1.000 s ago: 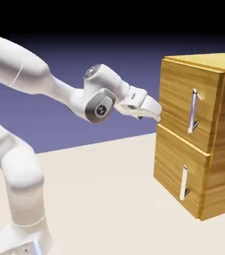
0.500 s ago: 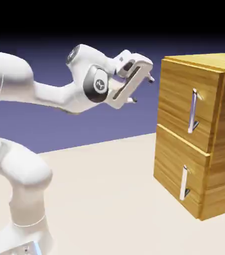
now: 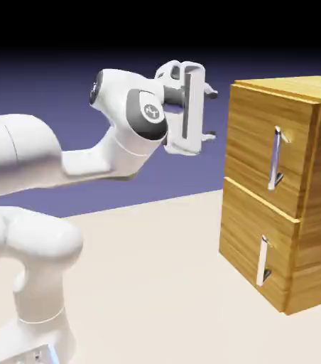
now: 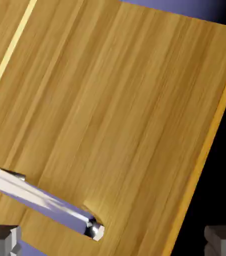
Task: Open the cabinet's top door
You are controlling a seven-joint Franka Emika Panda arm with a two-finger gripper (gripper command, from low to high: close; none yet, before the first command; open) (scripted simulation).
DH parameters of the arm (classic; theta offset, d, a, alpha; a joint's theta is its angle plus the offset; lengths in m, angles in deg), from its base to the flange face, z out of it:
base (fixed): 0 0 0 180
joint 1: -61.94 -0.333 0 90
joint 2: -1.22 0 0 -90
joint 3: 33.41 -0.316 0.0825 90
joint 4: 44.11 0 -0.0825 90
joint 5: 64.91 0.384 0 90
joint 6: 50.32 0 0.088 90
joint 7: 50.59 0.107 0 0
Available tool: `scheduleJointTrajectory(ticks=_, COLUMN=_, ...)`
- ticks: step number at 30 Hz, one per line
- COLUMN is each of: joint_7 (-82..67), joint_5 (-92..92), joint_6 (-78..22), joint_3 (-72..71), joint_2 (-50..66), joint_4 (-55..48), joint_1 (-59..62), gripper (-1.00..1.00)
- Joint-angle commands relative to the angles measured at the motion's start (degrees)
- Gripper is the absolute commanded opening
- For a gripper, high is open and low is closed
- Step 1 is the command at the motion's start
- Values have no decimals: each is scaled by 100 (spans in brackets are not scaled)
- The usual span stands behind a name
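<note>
Wood-grain top door (image 4: 120, 100), silver handle (image 4: 45, 202)

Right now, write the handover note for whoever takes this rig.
Claw: open, empty, facing the cabinet, level with the top door, clear of it.
Top door: shut, flush with the front; its handle untouched. The hand view shows the handle near the bottom edge, not between the fingers.
Done: nothing on the door yet.
Left: line up on the handle, grip it, pull the door open.

The claw (image 3: 209, 112) hangs left of the cabinet (image 3: 298, 234), apart.
</note>
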Motion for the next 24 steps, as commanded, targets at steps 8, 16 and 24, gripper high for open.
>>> scheduleJointTrajectory(ticks=8, joint_7=-1339, joint_5=-1994, joint_6=-362, joint_3=971, joint_2=-739, joint_4=-259, joint_1=-952, gripper=0)
scheduleJointTrajectory(ticks=16, joint_7=-2678, joint_5=-3987, joint_6=-724, joint_3=1942, joint_2=-1477, joint_4=-518, joint_1=-1905, gripper=0)
scheduleJointTrajectory(ticks=24, joint_7=-4016, joint_5=-5981, joint_6=-1086, joint_3=2913, joint_2=-2216, joint_4=-777, joint_1=-2857, gripper=0)
